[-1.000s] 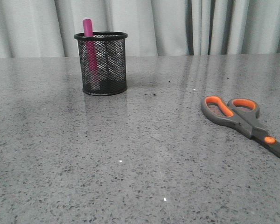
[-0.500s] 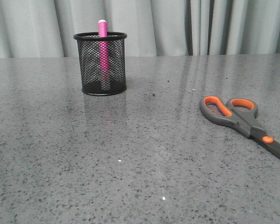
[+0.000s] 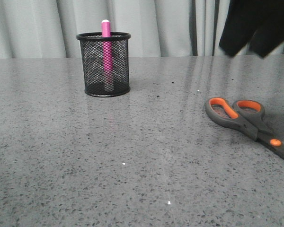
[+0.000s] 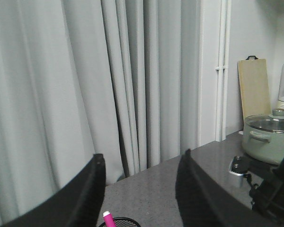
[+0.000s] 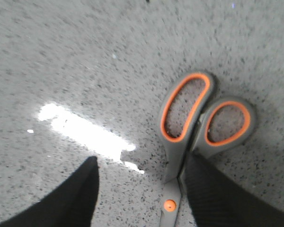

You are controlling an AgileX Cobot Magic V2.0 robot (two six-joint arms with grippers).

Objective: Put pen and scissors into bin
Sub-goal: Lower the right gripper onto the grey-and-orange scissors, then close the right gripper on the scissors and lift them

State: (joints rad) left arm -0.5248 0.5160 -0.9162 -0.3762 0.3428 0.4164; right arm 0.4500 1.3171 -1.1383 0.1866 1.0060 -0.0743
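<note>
**Desk:** What did the surface and room look like?

**Operator:** I saw a grey speckled stone table (image 3: 132,156) with pale curtains (image 3: 156,26) behind it. My left wrist camera also caught a lidded pot (image 4: 270,137) and a wooden board (image 4: 254,87) at the right of its frame.

**Desk:** Room to move?

**Operator:** Plenty. The middle and lower left of the front view were bare stone. The bin (image 3: 106,65) stood upper left, well apart from the scissors (image 3: 248,123) at the right edge.

**Desk:** How did the task's things lie?

**Operator:** The pen (image 3: 106,52) stood nearly upright in the bin, white tip above the rim. The scissors lay flat, loops toward the centre, blades running off lower right.

**Desk:** Grippers?

**Operator:** My right gripper (image 5: 139,189) hung spread wide over the scissors' pivot, touching nothing. My left gripper (image 4: 139,189) was wide too, holding nothing, back from the bin.
</note>
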